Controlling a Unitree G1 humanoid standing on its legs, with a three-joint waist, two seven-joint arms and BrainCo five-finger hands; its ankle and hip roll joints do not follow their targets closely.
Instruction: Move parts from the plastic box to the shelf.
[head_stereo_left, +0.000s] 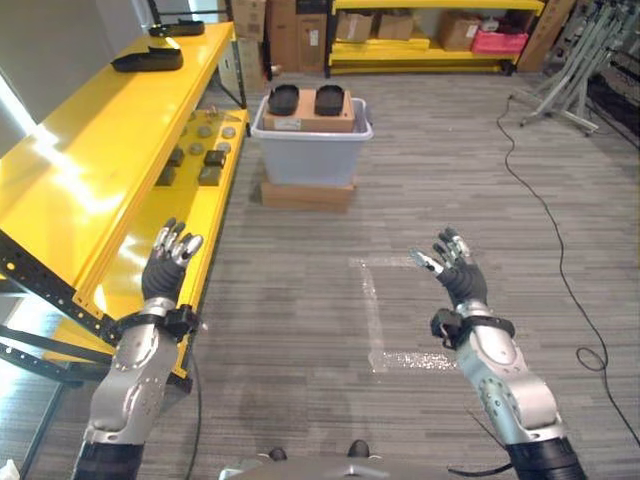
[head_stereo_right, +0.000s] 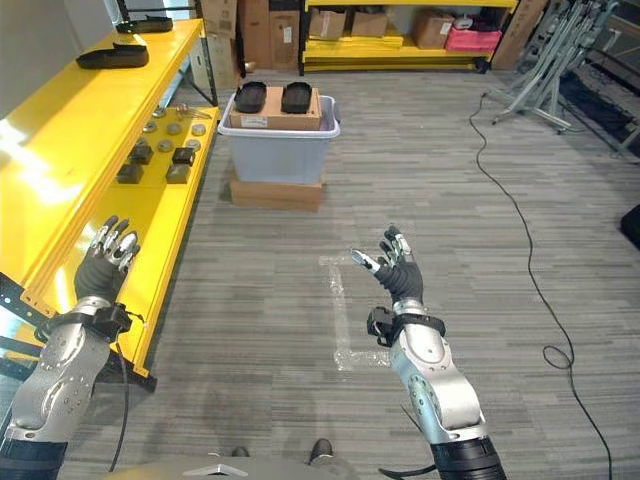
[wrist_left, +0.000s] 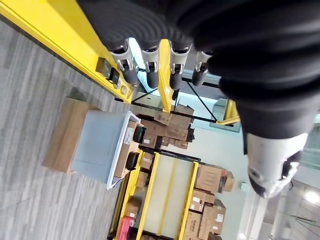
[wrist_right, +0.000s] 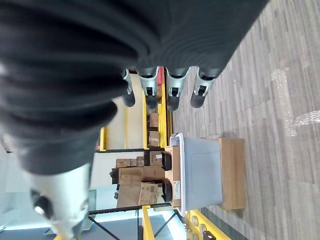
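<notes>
A long yellow shelf runs down the robot's left side over grey plank flooring, its lower level carrying rows of small dark and round parts and its upper level two flat black trays. Ahead, just beside the shelf's far end, a pale grey plastic box stands on a flat cardboard base; a brown carton sits in the top of the box with two black oval parts lying side by side on it. A second yellow rack stacked with cardboard boxes and a pink bin lines the back wall. Strips of clear tape mark the floor between the arms. The left hand is raised beside the shelf edge, fingers straight and loosely spread, holding nothing. The right hand is lifted over the open floor, fingers likewise spread and empty, well apart from the box.
</notes>
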